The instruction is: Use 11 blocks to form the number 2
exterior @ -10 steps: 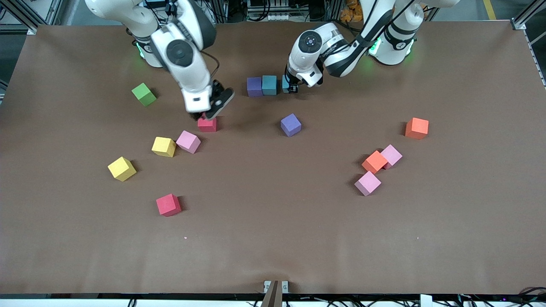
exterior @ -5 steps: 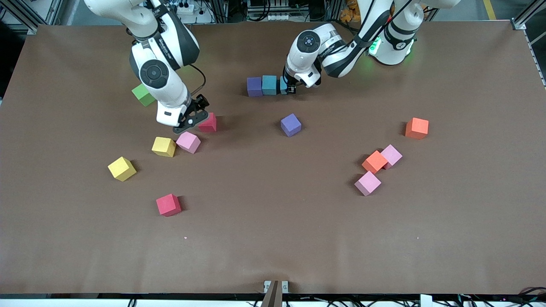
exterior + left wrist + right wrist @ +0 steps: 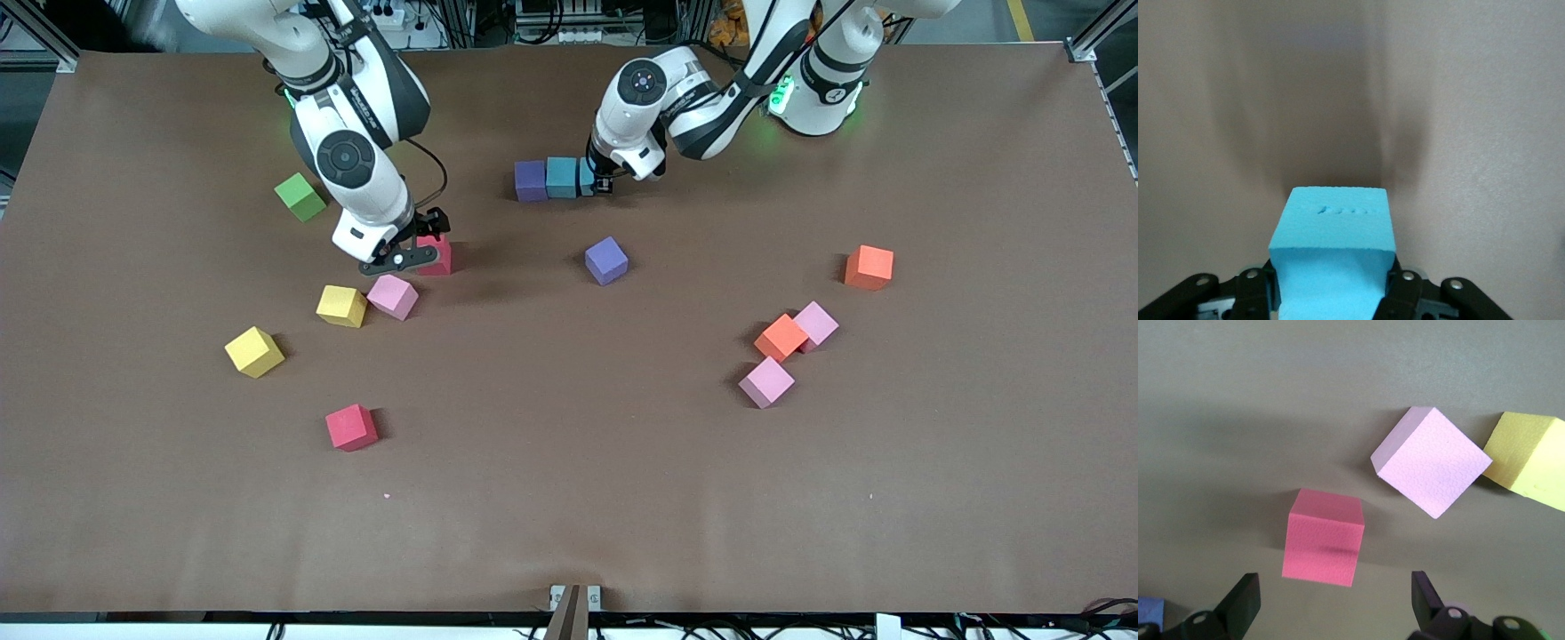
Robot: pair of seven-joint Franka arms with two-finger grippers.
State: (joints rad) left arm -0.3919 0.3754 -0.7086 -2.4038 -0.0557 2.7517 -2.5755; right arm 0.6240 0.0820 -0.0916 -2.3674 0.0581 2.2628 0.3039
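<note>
While right gripper [image 3: 411,250] hovered, fingers spread wide, over red cube [image 3: 1323,537] just beside pink cube [image 3: 393,296] and yellow cube [image 3: 341,306], that pick looked unstarted. Judgement: centre fingers on red cube's flat faces, drop straight, avoid nudging pink cube. Toward left arm's end from red cube: row of purple cube [image 3: 530,180] and teal cube [image 3: 561,176]. Left gripper [image 3: 597,180] was clamped on light blue cube [image 3: 1333,250] beside teal cube; judgement: seat it flush before release.

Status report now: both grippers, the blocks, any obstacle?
Left gripper shut on light blue cube, beside row. Right gripper open over red cube. Pink cube close.
</note>
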